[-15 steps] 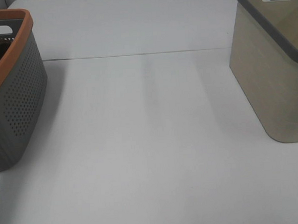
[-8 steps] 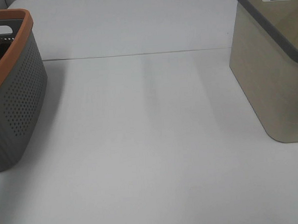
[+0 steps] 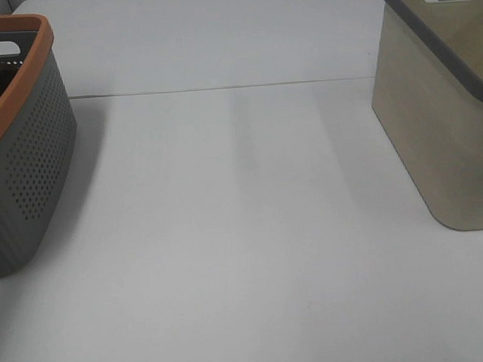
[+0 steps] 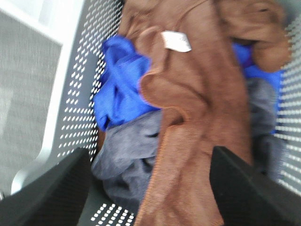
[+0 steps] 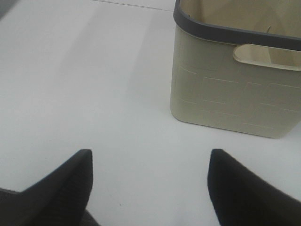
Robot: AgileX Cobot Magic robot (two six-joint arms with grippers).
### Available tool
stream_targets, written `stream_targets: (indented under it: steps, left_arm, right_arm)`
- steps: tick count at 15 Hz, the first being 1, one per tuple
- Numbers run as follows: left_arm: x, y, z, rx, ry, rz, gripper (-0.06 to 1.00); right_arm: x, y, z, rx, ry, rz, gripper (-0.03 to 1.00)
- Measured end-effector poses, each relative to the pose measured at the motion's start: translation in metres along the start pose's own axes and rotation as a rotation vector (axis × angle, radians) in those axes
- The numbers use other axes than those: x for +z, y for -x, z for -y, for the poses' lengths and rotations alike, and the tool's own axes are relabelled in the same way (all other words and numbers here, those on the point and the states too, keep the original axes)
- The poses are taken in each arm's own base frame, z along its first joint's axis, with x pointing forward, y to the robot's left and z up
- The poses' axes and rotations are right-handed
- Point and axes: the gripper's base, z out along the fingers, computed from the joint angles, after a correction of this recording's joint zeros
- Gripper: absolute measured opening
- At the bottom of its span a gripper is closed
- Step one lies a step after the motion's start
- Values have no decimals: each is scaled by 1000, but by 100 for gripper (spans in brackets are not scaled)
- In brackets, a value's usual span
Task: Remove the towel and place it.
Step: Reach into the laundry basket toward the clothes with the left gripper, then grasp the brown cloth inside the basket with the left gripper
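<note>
In the left wrist view the dark brown towel (image 4: 197, 108) lies crumpled on top of other cloths inside the perforated grey basket (image 4: 77, 94), its white tag (image 4: 176, 41) facing up. My left gripper (image 4: 149, 151) hangs over the pile, open, its two dark fingers (image 4: 56, 188) straddling the towel's near fold. The right gripper (image 5: 149, 153) stands open above bare table, facing the beige basket (image 5: 235, 89). Neither gripper shows in the exterior high view.
A blue cloth (image 4: 120, 89) and a grey cloth (image 4: 129, 155) lie under the towel. The grey basket with an orange rim (image 3: 22, 160) stands at the table's left edge. The beige basket with a dark rim (image 3: 442, 138) is at the right.
</note>
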Motion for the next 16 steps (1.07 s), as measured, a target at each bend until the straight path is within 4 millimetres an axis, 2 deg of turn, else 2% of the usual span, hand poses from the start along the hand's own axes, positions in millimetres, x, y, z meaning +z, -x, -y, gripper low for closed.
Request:
stream_targets:
  steps: [3,6,13,16]
  left_arm:
    - [34,9,-29,-87,-34,-97,68]
    - [59,19,-41,-113,-41,-127,68]
    - [123,52,-30,-101,-79,-152,68]
    - [135,53,-25,-92,-82,-168,68]
  right_arm:
    - [0,0,0,0,0,0,67]
    - [0,0,0,0,0,0,67]
    - [0,0,0,0,0,0,67]
    - [0,0,0,0,1,0,67]
